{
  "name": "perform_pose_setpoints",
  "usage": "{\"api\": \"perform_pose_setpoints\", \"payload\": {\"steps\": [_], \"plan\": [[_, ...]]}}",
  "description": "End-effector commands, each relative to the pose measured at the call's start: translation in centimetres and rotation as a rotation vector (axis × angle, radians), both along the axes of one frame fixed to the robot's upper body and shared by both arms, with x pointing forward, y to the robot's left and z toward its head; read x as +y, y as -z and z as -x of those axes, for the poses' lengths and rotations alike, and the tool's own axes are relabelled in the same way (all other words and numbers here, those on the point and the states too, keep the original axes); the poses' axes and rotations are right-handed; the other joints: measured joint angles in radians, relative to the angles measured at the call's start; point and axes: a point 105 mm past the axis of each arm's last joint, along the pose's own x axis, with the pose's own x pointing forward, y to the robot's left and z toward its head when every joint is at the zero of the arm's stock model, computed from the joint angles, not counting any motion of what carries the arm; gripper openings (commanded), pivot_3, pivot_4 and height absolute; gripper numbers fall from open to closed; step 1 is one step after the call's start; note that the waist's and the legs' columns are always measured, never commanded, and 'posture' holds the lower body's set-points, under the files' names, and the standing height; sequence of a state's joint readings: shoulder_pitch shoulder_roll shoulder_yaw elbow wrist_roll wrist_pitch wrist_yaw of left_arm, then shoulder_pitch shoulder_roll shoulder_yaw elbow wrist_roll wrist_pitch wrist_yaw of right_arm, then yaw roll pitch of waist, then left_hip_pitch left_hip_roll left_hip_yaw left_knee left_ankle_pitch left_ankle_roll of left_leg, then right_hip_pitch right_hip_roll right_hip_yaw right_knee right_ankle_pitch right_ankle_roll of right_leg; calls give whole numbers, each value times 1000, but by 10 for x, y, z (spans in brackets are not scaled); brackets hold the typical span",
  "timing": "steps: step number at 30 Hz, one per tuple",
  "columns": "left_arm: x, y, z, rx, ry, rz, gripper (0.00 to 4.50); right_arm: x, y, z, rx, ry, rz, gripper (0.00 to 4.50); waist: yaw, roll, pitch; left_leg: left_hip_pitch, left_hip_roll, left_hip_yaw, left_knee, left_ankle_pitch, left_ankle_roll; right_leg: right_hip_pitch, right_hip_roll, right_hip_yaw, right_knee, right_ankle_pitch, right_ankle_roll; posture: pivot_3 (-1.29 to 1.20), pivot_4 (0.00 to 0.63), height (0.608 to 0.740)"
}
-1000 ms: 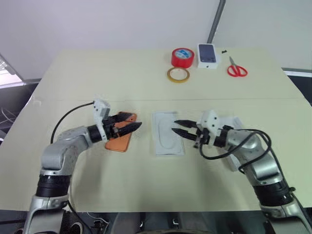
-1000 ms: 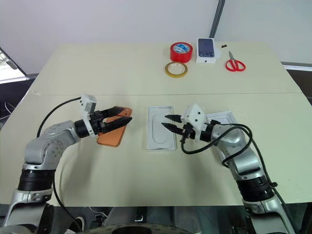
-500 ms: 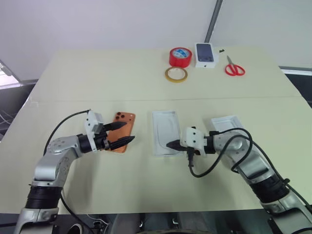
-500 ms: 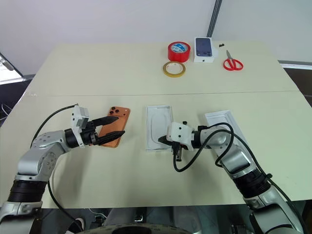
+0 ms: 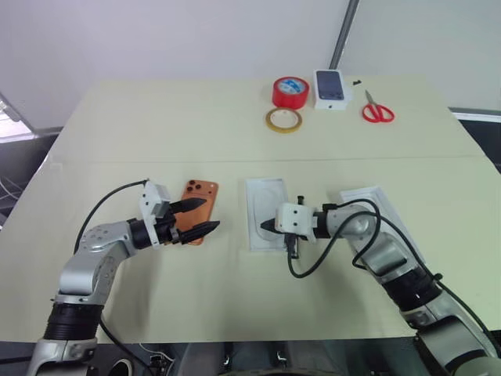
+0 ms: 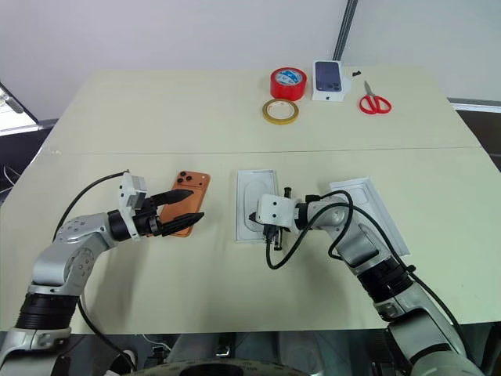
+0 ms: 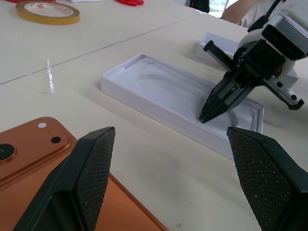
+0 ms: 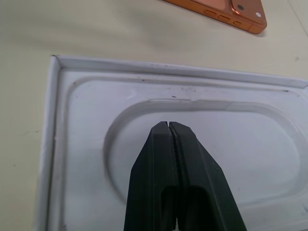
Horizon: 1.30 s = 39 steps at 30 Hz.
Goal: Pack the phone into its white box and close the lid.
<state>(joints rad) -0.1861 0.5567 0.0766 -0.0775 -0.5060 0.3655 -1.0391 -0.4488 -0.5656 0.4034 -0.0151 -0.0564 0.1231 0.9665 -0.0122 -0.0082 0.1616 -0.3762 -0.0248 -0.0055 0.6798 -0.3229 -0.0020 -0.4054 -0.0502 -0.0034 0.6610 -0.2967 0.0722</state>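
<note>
A: Where does everything sit?

B: Take the shallow white box half with an oval hollow [image 5: 266, 200], mid-desk, as the marker. The slim orange phone with its lens cluster [image 5: 200, 192] lies flat on the pale cream desk [image 5: 156, 133] just to the box half's left, apart from it. To the box half's right, partly behind the right arm, lies a white rectangular walled shell [image 5: 368, 197]. I cannot tell whether it is the box tray or the lid.

A: And the pincers?

B: The left pincer [image 5: 211, 214] is spread wide and holds nothing, its fingers reaching over the phone's near end. The right pincer [image 5: 264, 227] is pressed together and empty. Its tip is down in the box half's hollow, touching it or very nearly.

A: What worries you?

B: Mainly that closed tip. The box half looks light, so I'd guess any sideways drag would skid it left into the phone, or flip its edge up.

A: And the phone?

B: It is thin and flush with the desk. If the left fingers close from above, they may slip off the rounded edges and shove it away, not lift it.

A: Anything else?

B: The right arm's cable hangs close to the box half's near edge and could snag it.
</note>
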Motion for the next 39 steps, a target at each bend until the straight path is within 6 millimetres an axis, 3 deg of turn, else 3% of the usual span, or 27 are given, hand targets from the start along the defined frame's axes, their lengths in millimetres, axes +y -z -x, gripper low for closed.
{"api": "perform_pose_setpoints", "payload": {"steps": [1, 5, 8, 13, 18, 22, 25, 30, 36, 39], "plan": [[-1, -9, -4, -29, -1, 4, 3927, -2, -1, -5, -41, 6, 30, 56, 0, 0, 0, 0, 0, 0, 0, 0, 0, 0, 0, 0, 0, 0, 0, 0, 150, 740], [7, 1, -13, 70, -54, -62, 3927, -4, 5, -8, -74, 9, 95, 56, -2, 0, 0, 0, 0, 0, 0, 0, 0, 0, 0, 0, 0, 0, 0, 0, 150, 740], [18, 1, -19, 169, -95, -35, 3927, 3, -13, -14, -77, 43, -3, 56, -1, 0, 0, 0, 0, 0, 0, 0, 0, 0, 0, 0, 1, 0, 0, 0, 150, 740], [49, -16, -46, 291, -222, 82, 3927, 22, -69, -30, -131, 79, -225, 56, -3, 0, 0, -1, 0, 0, 1, 0, 0, -2, 1, 0, 3, 0, 0, 0, 150, 740], [72, -17, -58, 392, -274, 102, 3927, 59, -87, -41, -157, 80, -300, 56, -8, 0, 0, -2, 0, 0, 2, 1, -1, -4, 1, 0, 4, 0, 0, 0, 150, 740], [90, -11, -66, 475, -345, 104, 3927, 93, -82, -48, -180, 99, -267, 56, -8, 0, 0, -4, 0, 0, 1, 4, -6, -7, 2, 0, 4, 0, 0, 0, 150, 740], [92, -9, -65, 571, -332, 135, 3927, 108, -63, -49, -140, 94, -174, 56, -6, -2, 0, -19, -1, 0, 5, 6, -9, -21, 2, 0, 8, 0, 0, 0, 150, 740], [79, -1, -56, 666, -254, 93, 3927, 108, -29, -37, -37, 17, 32, 56, -6, -2, 0, -20, -2, 0, 5, 6, -9, -23, 1, 0, 10, 0, 1, 0, 150, 740], [61, 7, -48, 745, -167, 96, 3927, 106, -32, -33, -25, 3, 52, 56, -9, -2, 0, -19, -2, 0, 5, 6, -10, -22, 1, 0, 10, 0, 1, 0, 150, 740], [53, 21, -40, 806, -138, 49, 3927, 106, -30, -34, -30, 11, 59, 56, -9, -2, 0, -18, -2, 0, 5, 6, -11, -22, 1, 0, 12, 0, 1, 0, 150, 740]]}}
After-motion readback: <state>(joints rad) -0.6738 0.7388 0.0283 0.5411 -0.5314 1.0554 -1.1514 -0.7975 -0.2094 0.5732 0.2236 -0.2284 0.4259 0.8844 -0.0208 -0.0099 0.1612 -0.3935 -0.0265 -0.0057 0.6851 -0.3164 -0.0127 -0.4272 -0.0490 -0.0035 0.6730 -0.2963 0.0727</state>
